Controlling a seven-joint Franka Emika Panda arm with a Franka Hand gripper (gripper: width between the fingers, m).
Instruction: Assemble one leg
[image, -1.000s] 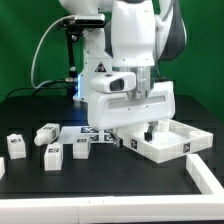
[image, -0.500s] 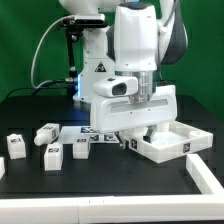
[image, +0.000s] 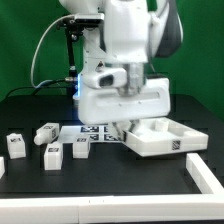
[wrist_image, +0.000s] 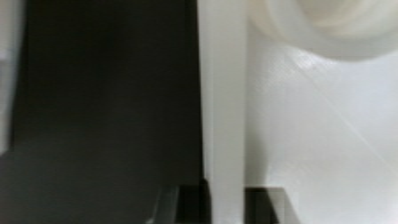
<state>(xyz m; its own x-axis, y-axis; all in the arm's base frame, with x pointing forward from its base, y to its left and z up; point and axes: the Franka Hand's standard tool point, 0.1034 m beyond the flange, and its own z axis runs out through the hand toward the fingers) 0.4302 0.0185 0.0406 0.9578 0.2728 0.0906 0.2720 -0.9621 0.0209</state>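
Several small white legs with black-and-white tags lie on the black table at the exterior view's left, among them one leg (image: 53, 153), a second (image: 81, 148) and a third (image: 14, 145). None is held. My gripper (image: 124, 127) is low at the near-left wall of the large white tray-like panel (image: 160, 140), its fingers mostly hidden under the hand. In the wrist view the gripper (wrist_image: 228, 205) has one finger on each side of the panel's upright wall (wrist_image: 222, 100) and is shut on it. A round corner socket (wrist_image: 338, 30) shows on the panel.
The marker board (image: 97, 131) lies just left of the panel under the hand. A white rail (image: 100, 212) runs along the table's front edge, with a white block (image: 210, 178) at the right. The robot's base stands behind.
The arm has moved toward the exterior view's left with the panel's wall in the gripper; the panel has shifted and turned slightly with it. The legs have not moved.
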